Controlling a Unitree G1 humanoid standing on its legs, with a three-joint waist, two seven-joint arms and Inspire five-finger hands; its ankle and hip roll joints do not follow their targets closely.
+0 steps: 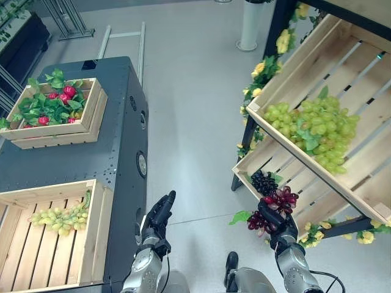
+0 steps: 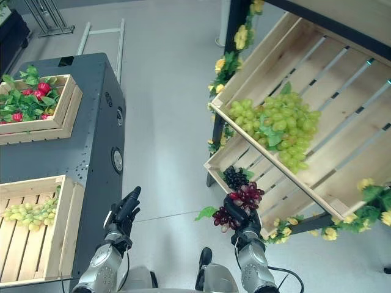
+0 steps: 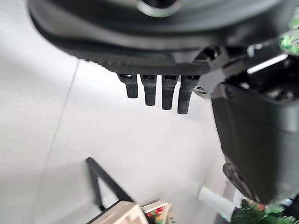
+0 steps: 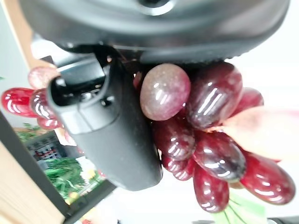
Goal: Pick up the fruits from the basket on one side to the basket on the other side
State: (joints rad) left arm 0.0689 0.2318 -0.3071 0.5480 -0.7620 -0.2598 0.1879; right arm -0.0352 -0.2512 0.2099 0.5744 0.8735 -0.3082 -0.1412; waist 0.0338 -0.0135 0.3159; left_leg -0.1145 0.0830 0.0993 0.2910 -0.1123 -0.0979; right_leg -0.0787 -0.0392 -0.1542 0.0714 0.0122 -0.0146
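The right hand (image 1: 278,224) curls round a glossy red grape bunch (image 1: 276,204) beside the lower crate (image 1: 303,196); light, loose and slippery, it seems best gripped mid-cluster. The left hand (image 1: 160,213) hangs open, empty.

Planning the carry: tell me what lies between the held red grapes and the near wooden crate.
Bare grey floor, the open left hand and the dark cabinet's side, by both eye views.

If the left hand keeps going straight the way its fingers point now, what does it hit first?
Probably nothing near: the left hand has straight fingers pointing up the bare floor beside the grey cabinet. The cabinet's side is close alongside; depth is unclear.
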